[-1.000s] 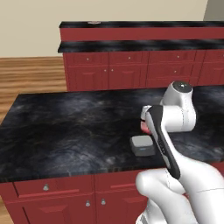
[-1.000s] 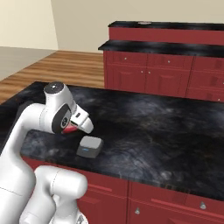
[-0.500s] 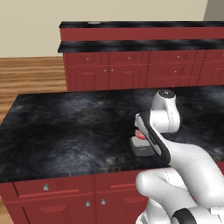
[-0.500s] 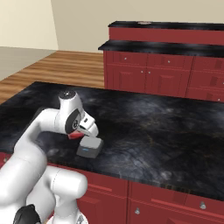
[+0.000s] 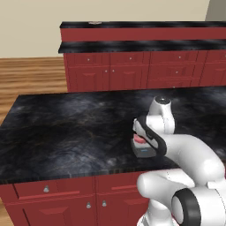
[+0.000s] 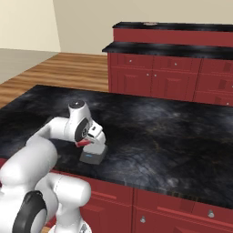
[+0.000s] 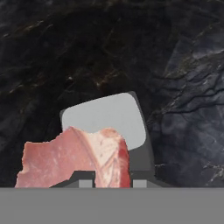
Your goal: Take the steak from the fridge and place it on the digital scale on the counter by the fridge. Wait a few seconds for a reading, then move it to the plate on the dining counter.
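Already out of the fridge, the steak (image 7: 74, 159) sits pinched in my gripper (image 7: 113, 177) just above the digital scale (image 7: 107, 120); setting down, weighing and plating remain.

Since a second ago, the tool (image 7: 113, 180) has been swung from upper right of centre in the left base view down to just right of centre, directly over the digital scale (image 5: 142, 151). The steak (image 6: 83, 144), clamped in it, has been lowered with it and is now held just above the scale's grey top.
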Tool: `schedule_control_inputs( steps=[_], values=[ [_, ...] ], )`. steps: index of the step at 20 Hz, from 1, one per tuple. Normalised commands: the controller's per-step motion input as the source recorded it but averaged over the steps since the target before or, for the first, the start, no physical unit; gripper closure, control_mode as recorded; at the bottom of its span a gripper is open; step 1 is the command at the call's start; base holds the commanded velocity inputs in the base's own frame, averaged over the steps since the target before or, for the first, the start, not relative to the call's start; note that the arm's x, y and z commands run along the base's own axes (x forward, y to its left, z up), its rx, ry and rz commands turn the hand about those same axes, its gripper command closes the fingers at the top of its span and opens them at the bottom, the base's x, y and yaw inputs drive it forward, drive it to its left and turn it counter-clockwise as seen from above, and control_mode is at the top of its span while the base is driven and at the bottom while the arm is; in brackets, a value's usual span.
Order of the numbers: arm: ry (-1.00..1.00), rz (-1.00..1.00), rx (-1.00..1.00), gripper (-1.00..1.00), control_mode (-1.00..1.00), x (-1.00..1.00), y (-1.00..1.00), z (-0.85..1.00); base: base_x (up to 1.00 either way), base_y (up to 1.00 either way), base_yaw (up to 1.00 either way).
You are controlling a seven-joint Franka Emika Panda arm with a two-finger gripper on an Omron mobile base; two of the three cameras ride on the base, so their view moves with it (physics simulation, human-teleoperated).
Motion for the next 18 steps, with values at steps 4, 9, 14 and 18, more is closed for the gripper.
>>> schedule_control_inputs(
  steps=[4,9,14,18],
  values=[
    [0.0,0.03,0.0,1.0,-1.0,0.09,-0.14,-0.41,0.0,0.0,0.0],
    [0.0,0.03,0.0,1.0,-1.0,0.06,-0.1,-0.38,0.0,0.0,0.0],
    [0.0,0.02,0.0,1.0,-1.0,0.26,-0.03,-0.3,0.0,0.0,0.0],
    [0.0,0.01,0.0,1.0,-1.0,0.27,0.0,-0.03,0.0,0.0,0.0]
  ],
)
